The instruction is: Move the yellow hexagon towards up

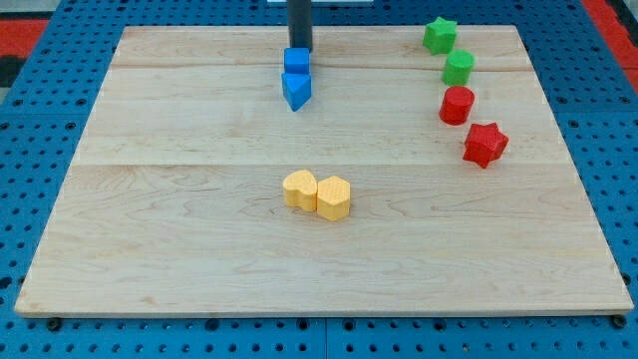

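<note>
The yellow hexagon point(334, 197) lies just below the board's middle. A yellow heart-shaped block point(299, 188) touches its left side. My tip point(300, 50) is near the view's top, well above both yellow blocks. It stands right at the top edge of a blue cube point(296, 60). A blue triangle-like block point(296, 90) sits directly below that cube, touching it.
Down the view's right side runs a line of blocks: a green star point(439, 35), a green cylinder point(459, 68), a red cylinder point(457, 105) and a red star point(484, 145). The wooden board point(150, 229) lies on a blue pegboard.
</note>
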### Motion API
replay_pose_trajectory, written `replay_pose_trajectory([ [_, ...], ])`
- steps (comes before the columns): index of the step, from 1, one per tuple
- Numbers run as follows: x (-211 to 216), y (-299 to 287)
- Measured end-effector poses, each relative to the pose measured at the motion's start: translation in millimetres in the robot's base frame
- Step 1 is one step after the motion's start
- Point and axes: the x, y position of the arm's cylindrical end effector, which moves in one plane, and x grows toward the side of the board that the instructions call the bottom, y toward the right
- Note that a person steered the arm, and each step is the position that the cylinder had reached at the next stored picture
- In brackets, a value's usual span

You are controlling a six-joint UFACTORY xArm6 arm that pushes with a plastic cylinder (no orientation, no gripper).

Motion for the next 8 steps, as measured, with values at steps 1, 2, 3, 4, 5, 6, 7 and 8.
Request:
replay_pose_trajectory([
  [1,0.0,21.6],
  [2,6.6,44.3],
  [3,68.5,74.6],
  [4,142.9,80.1],
  [5,193.0,75.4],
  [6,230.2,91.6],
  [7,270.5,86.7],
  [8,301.1,41.2],
])
